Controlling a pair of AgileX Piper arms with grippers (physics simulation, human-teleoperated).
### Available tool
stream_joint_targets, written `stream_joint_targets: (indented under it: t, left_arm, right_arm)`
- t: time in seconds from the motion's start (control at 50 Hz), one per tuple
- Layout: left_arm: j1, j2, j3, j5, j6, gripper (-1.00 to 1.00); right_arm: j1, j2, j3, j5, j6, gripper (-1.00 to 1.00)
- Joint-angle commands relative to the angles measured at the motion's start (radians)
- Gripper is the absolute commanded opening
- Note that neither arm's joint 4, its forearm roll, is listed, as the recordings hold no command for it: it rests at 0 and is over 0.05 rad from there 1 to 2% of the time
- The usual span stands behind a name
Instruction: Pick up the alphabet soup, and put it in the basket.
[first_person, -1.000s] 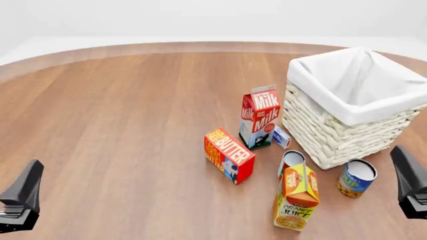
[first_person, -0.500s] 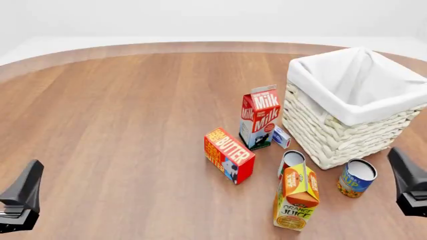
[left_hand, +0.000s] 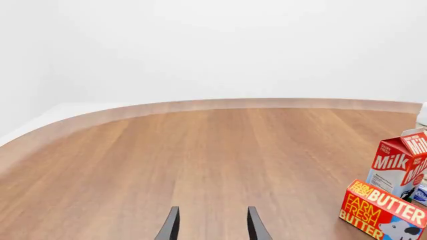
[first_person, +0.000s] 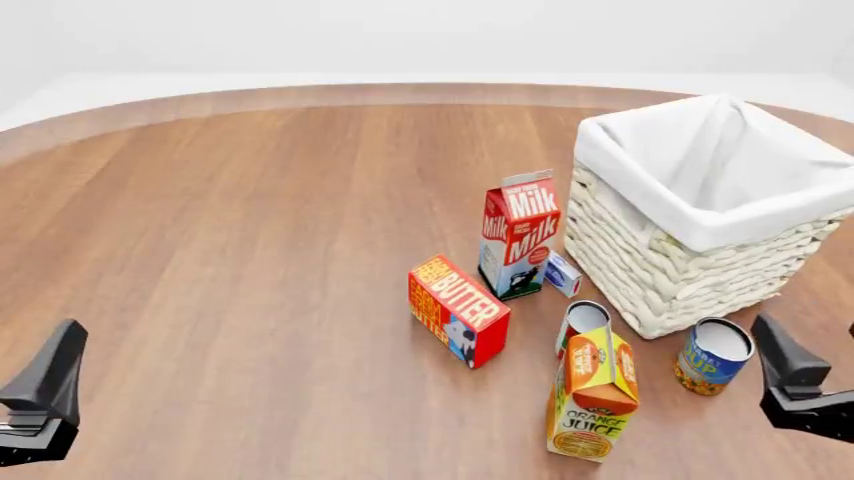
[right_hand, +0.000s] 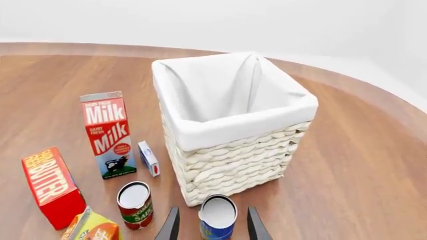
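Front view | alphabet soup (first_person: 713, 356) upright, axis vertical | right claw (right_hand: 211, 226) spread | left claw (left_hand: 211, 224) spread

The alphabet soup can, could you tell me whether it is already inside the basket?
No, the alphabet soup can stands upright on the table just outside the basket, near its front corner.
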Motion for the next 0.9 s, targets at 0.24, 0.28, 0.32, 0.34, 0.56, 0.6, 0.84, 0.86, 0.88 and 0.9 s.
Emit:
stream_joint_targets:
  t: [0.24,0.28,0.32,0.34,0.56,0.6,0.84,0.86,0.88,0.9]
  left_arm:
    - [0.000,0.000,0.000,0.000,0.000,1.00]
    - [0.000,0.000,0.000,0.000,0.000,1.00]
    - [0.000,0.000,0.000,0.000,0.000,1.00]
    - [0.000,0.000,0.000,0.000,0.000,1.00]
    - [0.000,0.000,0.000,0.000,0.000,1.00]
    - [0.000,0.000,0.000,0.000,0.000,1.00]
    - [0.000,0.000,0.000,0.000,0.000,1.00]
    - [0.000,0.000,0.000,0.000,0.000,1.00]
    - [0.000,0.000,0.000,0.000,0.000,1.00]
    - [0.000,0.000,0.000,0.000,0.000,1.00]
  right_arm:
    - [-0.057,0.156,0.081,-0.185,0.003,1.00]
    - [-0.061,0.169,0.085,-0.199,0.004,1.00]
    - [-0.062,0.194,0.088,-0.221,0.005,1.00]
    - [-0.064,0.205,0.088,-0.231,0.006,1.00]
    - [-0.055,0.352,0.088,-0.358,0.016,1.00]
    - [-0.056,0.375,0.089,-0.377,0.019,1.00]
    - [-0.053,0.535,0.089,-0.501,0.034,1.00]
    - [-0.052,0.545,0.089,-0.508,0.036,1.00]
    - [-0.052,0.551,0.089,-0.511,0.037,1.00]
    - [-0.052,0.559,0.089,-0.516,0.037,1.00]
